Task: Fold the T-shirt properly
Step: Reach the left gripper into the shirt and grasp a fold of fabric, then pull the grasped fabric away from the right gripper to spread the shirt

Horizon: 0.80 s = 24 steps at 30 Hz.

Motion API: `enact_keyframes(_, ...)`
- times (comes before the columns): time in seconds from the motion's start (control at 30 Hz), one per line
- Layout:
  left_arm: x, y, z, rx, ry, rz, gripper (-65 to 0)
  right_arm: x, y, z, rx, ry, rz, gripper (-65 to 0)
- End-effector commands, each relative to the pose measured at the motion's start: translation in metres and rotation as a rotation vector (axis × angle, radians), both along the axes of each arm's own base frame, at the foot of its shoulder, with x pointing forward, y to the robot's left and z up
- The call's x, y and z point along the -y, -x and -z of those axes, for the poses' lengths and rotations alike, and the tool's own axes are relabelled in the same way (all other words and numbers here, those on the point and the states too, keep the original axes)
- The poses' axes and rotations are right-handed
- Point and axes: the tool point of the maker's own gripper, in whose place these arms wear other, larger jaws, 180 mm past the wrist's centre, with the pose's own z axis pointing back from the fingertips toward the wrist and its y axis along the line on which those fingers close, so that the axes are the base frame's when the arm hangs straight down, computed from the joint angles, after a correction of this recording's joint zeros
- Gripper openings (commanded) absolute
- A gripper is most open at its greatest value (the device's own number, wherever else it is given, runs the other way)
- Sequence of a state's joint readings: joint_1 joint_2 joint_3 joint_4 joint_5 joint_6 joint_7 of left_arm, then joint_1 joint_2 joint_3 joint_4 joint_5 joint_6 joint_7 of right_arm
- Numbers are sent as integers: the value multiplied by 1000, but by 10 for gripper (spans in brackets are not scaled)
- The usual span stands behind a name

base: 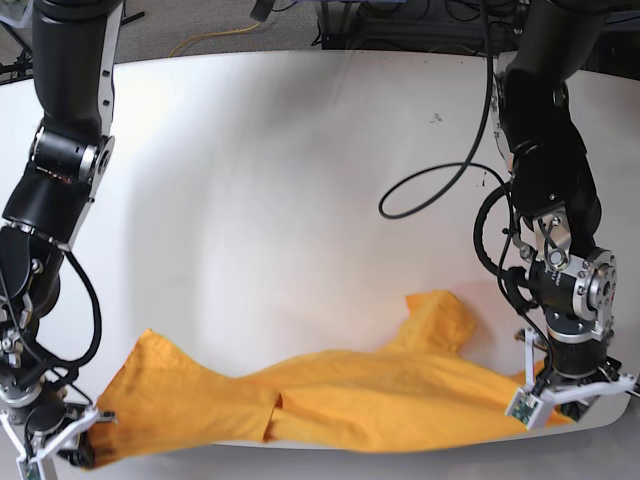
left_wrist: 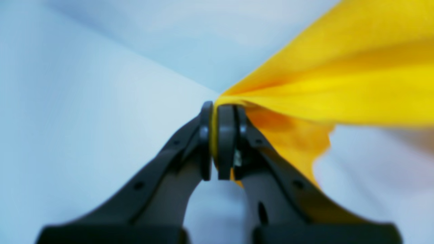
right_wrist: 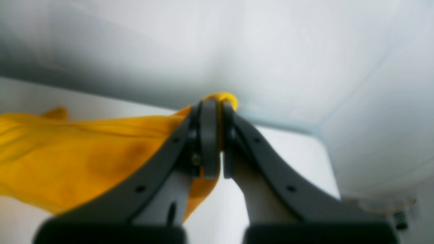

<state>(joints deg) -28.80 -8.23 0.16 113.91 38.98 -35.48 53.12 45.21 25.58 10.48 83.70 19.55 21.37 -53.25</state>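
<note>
Two arms, one shirt, and we are working along the near edge of the white table [base: 300,150]. On the left of the base view our right gripper [base: 62,440] is held high at the near left, clenched on the end of the T-shirt [base: 330,395]. The wrist view confirms it: the jaws are pressed together with a fold of orange-yellow cloth pinched between them and a small loop poking out past the tips of the right gripper [right_wrist: 213,112].

Moving across, the T-shirt hangs as a long wrinkled band between the raised grippers, with one flap, perhaps a sleeve, sticking up toward the far side right of the middle. We judge it is held at both ends so the cloth can be drawn out flat before any fold is made.

On the right, our left gripper [base: 565,390] is also clamped on fabric, and the cloth fans away taut from the left gripper [left_wrist: 218,112]. That tension suggests we are pulling the ends apart.
</note>
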Motion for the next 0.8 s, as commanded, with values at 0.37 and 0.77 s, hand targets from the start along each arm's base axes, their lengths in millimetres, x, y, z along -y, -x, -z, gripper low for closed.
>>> enact_keyframes(0.37, 6, 61, 150, -408, -43, 46, -640, 10, 82, 138, -217, -61, 71, -650)
enact_keyframes(0.77, -5, 136, 238, -656, 67, 37, -650, 18, 158, 235, -460, -178, 159, -650)
